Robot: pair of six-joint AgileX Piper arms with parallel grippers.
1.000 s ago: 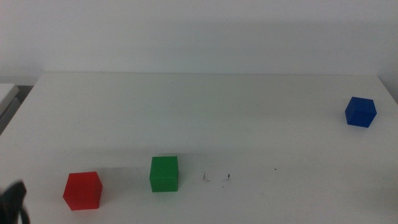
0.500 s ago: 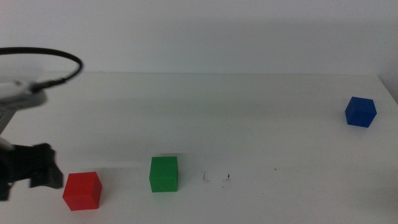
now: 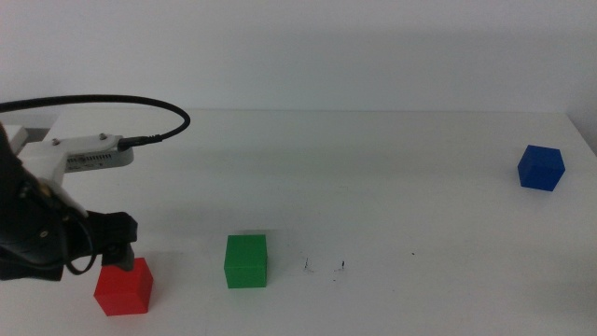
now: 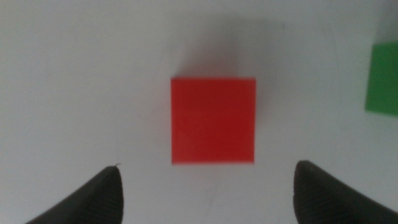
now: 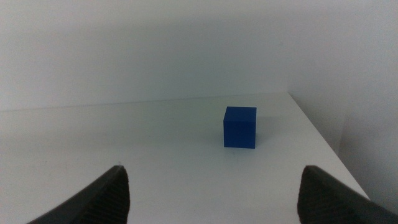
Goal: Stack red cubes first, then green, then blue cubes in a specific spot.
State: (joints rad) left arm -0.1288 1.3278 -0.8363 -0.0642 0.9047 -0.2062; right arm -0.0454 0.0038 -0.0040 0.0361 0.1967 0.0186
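The left gripper (image 4: 205,186) hangs directly over the red cube (image 4: 213,120), jaws spread wider than the cube, which sits centred between them, faces square to the gap; a straight descent should bracket it. On the tabletop (image 3: 373,168) the green cube (image 3: 246,260) lies just beside the red one, the speck-marked spot (image 3: 324,266) beyond it; the right gripper (image 5: 211,199), jaws spread, waits facing the distant blue cube (image 5: 240,127).

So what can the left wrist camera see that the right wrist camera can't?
Only the left wrist view shows the red cube on the white table, lying ahead of the open left claw, plus an edge of the green cube. Only the right wrist view shows the blue cube, far beyond the open right claw. Both show white tabletop and two dark jaw tips.
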